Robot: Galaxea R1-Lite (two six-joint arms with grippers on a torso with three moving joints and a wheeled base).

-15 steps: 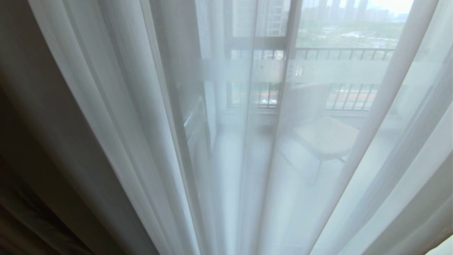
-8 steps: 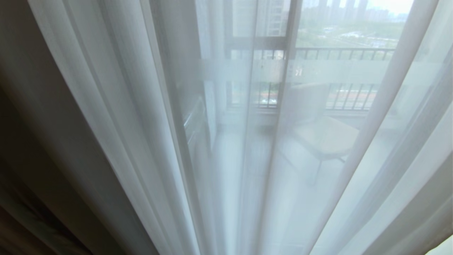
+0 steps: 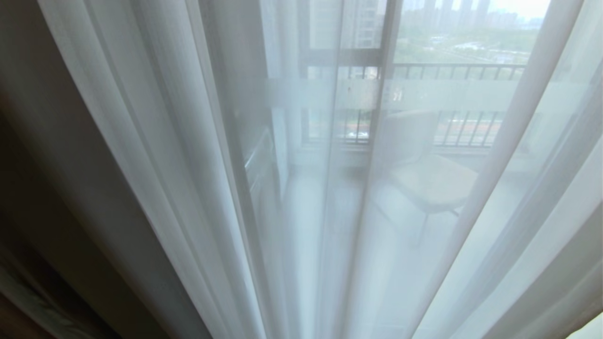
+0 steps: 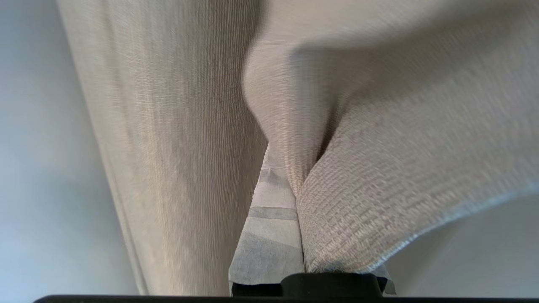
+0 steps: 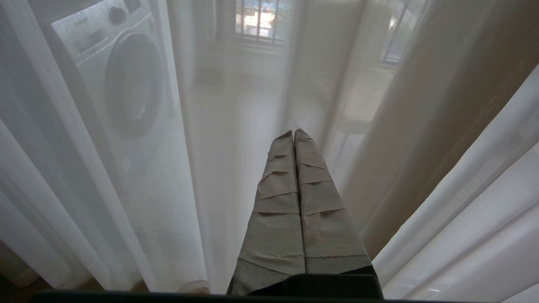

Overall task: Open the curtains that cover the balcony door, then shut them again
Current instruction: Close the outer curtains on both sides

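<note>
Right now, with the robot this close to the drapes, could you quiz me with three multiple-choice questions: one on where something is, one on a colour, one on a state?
1. Where is the chair?
A. Beyond the white sheers, out on the balcony
B. On the room side of the sheers
C. On top of the washing machine

2. What colour is the heavy drape that the left tool grips?
A. Dark blue
B. Beige-tan
C. Bright red

3. How does the right tool stand?
A. Wide open
B. Clamped on a white sheer
C. Shut, holding nothing

Answers:
1. A: the chair shows hazily through the sheers, near the barred railing.
2. B: the left wrist view shows ribbed beige-tan cloth pinched at the tool.
3. C: its wrapped fingers lie pressed together with no cloth between them.
</note>
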